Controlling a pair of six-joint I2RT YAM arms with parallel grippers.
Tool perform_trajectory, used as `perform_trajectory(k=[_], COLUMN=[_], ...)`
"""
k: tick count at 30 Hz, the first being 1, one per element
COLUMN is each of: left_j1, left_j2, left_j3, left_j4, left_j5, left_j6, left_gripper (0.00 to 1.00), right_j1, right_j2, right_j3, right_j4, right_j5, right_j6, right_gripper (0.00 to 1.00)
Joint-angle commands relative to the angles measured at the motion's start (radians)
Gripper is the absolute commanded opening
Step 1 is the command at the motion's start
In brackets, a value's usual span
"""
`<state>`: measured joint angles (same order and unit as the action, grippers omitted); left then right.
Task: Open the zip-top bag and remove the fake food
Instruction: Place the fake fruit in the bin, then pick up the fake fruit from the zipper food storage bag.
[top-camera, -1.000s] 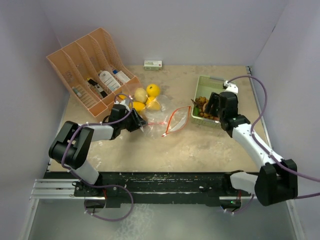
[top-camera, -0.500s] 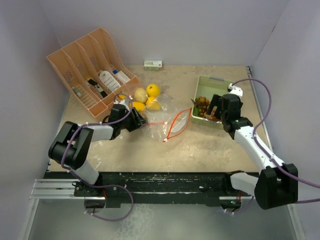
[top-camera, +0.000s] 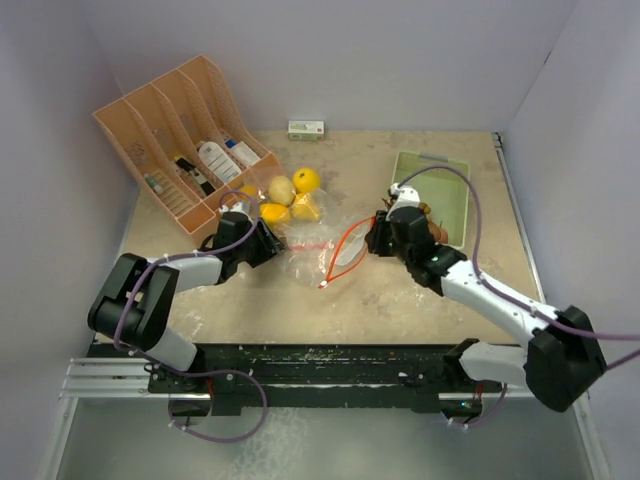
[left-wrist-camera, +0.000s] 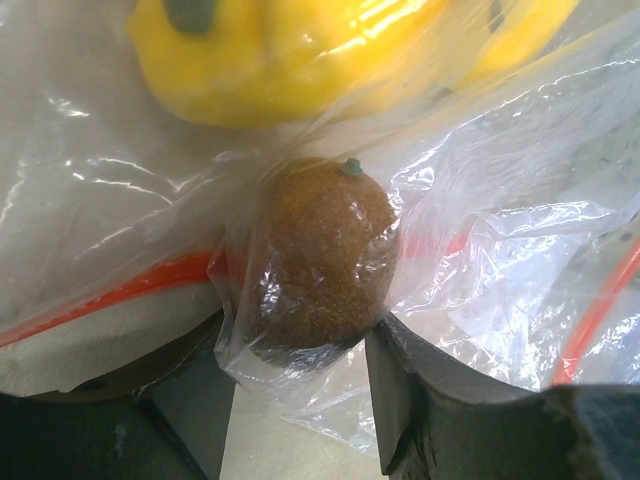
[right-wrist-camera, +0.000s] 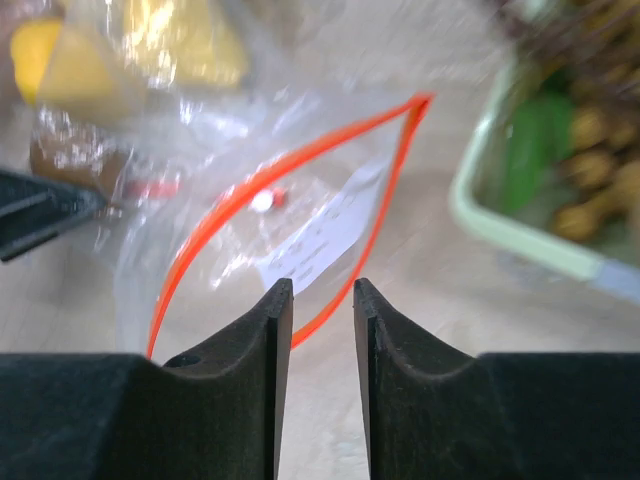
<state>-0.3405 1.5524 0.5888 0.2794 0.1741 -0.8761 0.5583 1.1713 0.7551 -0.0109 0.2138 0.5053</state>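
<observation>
Clear zip-top bag (top-camera: 310, 262), mouth open, holds a brown lump (left-wrist-camera: 320, 260)

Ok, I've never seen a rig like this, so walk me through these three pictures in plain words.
These are two robot arms bolted to the edge of a table. One picture looks down from above; the other two come from a camera on each wrist. On the table are an orange rack, a green tray, yellow toy food and a clear zip-top bag with an orange seal. The left tool pinches the bag around a brown lump inside it. The right tool hovers over the bag's open mouth, fingers slightly apart, apparently holding nothing.
</observation>
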Motion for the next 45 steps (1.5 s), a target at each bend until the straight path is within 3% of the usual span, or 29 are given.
perform_trajectory(k=[1, 4, 14, 19, 21, 23, 26, 28, 31, 38, 45], left_j1=[0.009, 0.009, -0.080, -0.142, -0.143, -0.143, -0.143, -0.141, -0.125, -0.031, -0.028], left_j2=[-0.035, -0.041, -0.085, -0.127, -0.153, -0.183, -0.242, -0.278, -0.304, -0.287, -0.219], left_j3=[-0.002, -0.009, -0.070, -0.047, -0.034, -0.009, 0.007, 0.007, 0.022, 0.047, 0.042], left_j4=[-0.042, -0.046, -0.040, -0.086, -0.115, -0.172, -0.218, -0.236, -0.273, -0.260, -0.190], left_j5=[-0.059, -0.058, -0.113, -0.161, -0.180, -0.207, -0.230, -0.265, -0.328, -0.298, -0.217], left_j6=[-0.014, -0.015, -0.068, -0.055, -0.031, -0.002, 0.023, 0.031, 0.042, 0.039, 0.026], left_gripper=[0.54, 0.54, 0.54, 0.58, 0.67, 0.85, 0.97, 0.99, 0.98, 0.92, 0.69], right_j1=[0.100, 0.132, 0.158, 0.158, 0.158, 0.158, 0.158, 0.158, 0.158, 0.158, 0.159], right_j2=[0.100, 0.174, 0.314, 0.375, 0.391, 0.406, 0.431, 0.446, 0.459, 0.474, 0.472], right_j3=[-0.052, -0.058, 0.010, -0.002, -0.007, -0.017, -0.037, -0.037, -0.036, -0.041, -0.045], right_j4=[0.120, 0.197, 0.307, 0.376, 0.381, 0.386, 0.403, 0.409, 0.416, 0.426, 0.415], right_j5=[-0.011, -0.041, -0.112, -0.146, -0.136, -0.131, -0.165, -0.165, -0.171, -0.173, -0.171], right_j6=[0.118, 0.137, 0.096, 0.102, 0.099, 0.099, 0.117, 0.117, 0.116, 0.114, 0.110], right_gripper=[0.28, 0.20, 0.16, 0.15, 0.15, 0.14, 0.13, 0.12, 0.11, 0.11, 0.11])
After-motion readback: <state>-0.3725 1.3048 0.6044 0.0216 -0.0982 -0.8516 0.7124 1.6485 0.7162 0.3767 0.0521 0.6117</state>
